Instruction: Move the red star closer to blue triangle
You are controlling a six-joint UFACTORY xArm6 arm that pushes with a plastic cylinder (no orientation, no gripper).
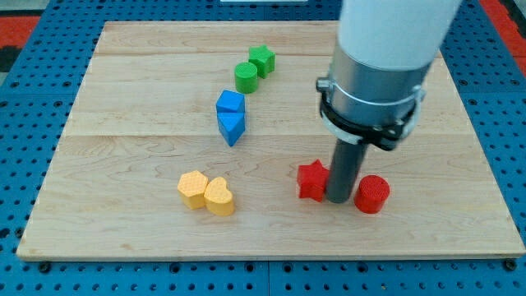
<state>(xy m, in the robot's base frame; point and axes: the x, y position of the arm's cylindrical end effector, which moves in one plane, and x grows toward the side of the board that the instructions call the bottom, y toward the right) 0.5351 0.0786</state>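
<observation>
- Camera view: my tip [338, 200] stood on the board [123, 222], touching the right side of the red star [311, 180], between it and the red cylinder [372, 194].
- No jaws: a bare rod, holding nothing.
- The blue triangle [233, 127] lay well apart, up-left of the star.

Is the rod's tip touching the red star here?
Touching: camera view shows my tip pressed against the red star on its right edge, no gap.

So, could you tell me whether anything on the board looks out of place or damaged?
Nothing stands out. All blocks sit flat and intact on the wooden board. My tip rests between the red star and the red cylinder, to the view's right of the blue triangle.
</observation>
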